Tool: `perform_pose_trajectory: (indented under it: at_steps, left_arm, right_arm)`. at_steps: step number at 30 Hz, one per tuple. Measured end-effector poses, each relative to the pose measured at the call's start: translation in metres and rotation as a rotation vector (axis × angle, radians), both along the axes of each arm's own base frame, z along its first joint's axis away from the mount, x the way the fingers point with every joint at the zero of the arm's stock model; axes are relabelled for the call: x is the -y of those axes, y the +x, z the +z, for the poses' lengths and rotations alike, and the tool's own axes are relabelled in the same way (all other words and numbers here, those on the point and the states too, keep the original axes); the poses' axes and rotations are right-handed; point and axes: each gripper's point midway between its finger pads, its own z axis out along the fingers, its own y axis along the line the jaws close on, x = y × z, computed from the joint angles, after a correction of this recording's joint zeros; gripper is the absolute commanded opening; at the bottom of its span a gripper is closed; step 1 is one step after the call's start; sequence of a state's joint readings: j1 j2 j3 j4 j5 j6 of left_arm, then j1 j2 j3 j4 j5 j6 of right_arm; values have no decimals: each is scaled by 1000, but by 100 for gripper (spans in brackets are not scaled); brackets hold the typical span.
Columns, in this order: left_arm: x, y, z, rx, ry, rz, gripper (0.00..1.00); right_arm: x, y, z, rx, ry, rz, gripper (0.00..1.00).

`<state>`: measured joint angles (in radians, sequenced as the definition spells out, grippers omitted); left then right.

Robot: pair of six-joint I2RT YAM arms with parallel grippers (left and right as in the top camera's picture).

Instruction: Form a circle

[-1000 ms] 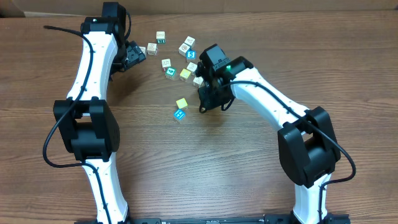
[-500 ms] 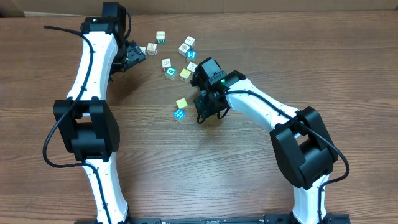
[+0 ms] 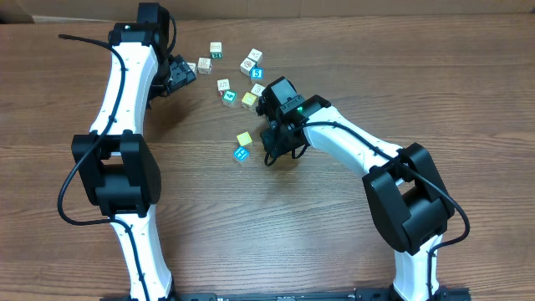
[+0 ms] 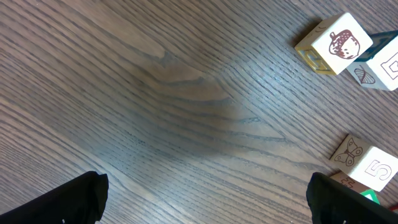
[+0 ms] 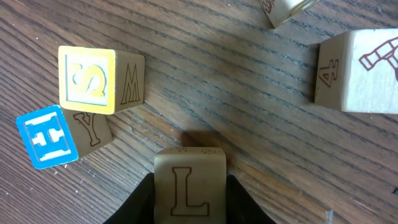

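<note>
Right gripper (image 5: 189, 208) clenched on a small pale wooden cube printed with an L (image 5: 189, 180). To its left, on the brown wood-grain table (image 3: 251, 234), a yellow-faced cube (image 5: 93, 79) and a blue-faced H cube (image 5: 46, 137) lie touching each other. Left gripper (image 3: 182, 75) released, fingers wide, near an acorn-printed cube (image 4: 336, 43). The remaining printed cubes (image 3: 251, 60) lie in a loose scatter between the arms, not in a ring.

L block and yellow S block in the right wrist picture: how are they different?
The L block is pinched in the right hand; the yellow S block lies free on the table. The L face is plain wood with a brown outline; the S face is printed yellow. Both are small wooden letter cubes.
</note>
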<state>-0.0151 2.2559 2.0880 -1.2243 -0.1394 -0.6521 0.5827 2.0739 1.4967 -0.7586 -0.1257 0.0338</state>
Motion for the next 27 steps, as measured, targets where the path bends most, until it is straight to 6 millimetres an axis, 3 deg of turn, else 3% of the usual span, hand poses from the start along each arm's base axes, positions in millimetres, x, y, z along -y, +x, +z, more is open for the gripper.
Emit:
perform_pose_trajectory:
  at_steps: [13,27]
  left_arm:
    - [0,0,0,0,0,0,99]
    - [0,0,0,0,0,0,100]
  right_arm:
    - [-6,9,4,41,26,0,27]
    - [-9,3,2,27,19,14,27]
